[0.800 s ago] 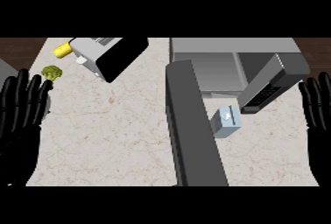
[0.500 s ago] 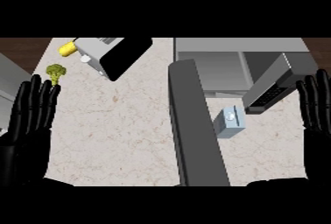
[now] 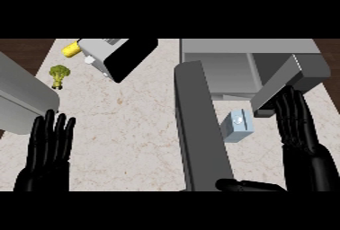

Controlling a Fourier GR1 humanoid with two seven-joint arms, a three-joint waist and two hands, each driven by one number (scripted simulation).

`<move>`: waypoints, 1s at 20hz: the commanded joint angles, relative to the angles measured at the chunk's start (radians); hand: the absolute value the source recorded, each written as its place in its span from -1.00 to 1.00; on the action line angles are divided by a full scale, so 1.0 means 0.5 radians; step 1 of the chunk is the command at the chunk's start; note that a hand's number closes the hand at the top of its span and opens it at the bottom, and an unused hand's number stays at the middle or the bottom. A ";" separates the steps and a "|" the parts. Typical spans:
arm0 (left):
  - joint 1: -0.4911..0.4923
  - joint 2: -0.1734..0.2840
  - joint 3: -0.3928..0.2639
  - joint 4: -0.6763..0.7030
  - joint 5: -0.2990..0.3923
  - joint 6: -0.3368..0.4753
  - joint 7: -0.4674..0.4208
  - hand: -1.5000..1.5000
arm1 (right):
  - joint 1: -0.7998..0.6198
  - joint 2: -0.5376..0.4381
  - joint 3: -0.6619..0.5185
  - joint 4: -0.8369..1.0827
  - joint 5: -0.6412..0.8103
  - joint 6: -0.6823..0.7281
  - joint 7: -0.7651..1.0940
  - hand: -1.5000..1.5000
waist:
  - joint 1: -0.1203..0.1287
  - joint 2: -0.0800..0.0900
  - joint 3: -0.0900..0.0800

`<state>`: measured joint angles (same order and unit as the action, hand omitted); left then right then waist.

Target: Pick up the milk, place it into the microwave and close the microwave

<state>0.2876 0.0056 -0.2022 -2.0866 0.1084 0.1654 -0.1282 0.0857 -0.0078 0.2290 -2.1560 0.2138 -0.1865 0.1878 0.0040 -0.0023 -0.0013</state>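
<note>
Pale blue milk (image 3: 238,126) carton, white-capped, stands on the counter (image 3: 133,134) beside the open microwave (image 3: 225,67). Right hand (image 3: 299,134) nearby and left hand (image 3: 48,150) both show straight, spread fingers, holding nothing.

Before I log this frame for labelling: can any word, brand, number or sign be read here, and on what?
None can be read.
milk carton: a pale mark on its top, no legible text.
microwave: no visible label or digits.
toaster: no lettering visible.
</note>
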 commanded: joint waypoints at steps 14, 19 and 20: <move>0.508 0.065 -0.175 0.156 0.101 -0.125 -0.595 -1.00 | 0.196 0.013 -0.044 0.504 -0.235 -0.065 -0.499 -1.00 | 0.000 0.003 0.002; 0.658 0.026 -0.383 0.078 0.014 -0.059 -0.665 -1.00 | 0.100 0.011 -0.139 0.848 -0.242 -0.150 -0.699 -1.00 | 0.005 0.003 0.003; 0.760 0.175 -0.222 -0.093 0.147 -0.145 -0.610 -1.00 | 0.170 0.016 -0.139 0.878 -0.305 -0.170 -0.831 -1.00 | 0.009 0.002 0.003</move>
<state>0.5907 0.0367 -0.3427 -2.0745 0.1344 0.1279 -0.4148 0.1638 0.0002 0.1887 -1.7981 0.0723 -0.2515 -0.1460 0.0065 -0.0034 -0.0010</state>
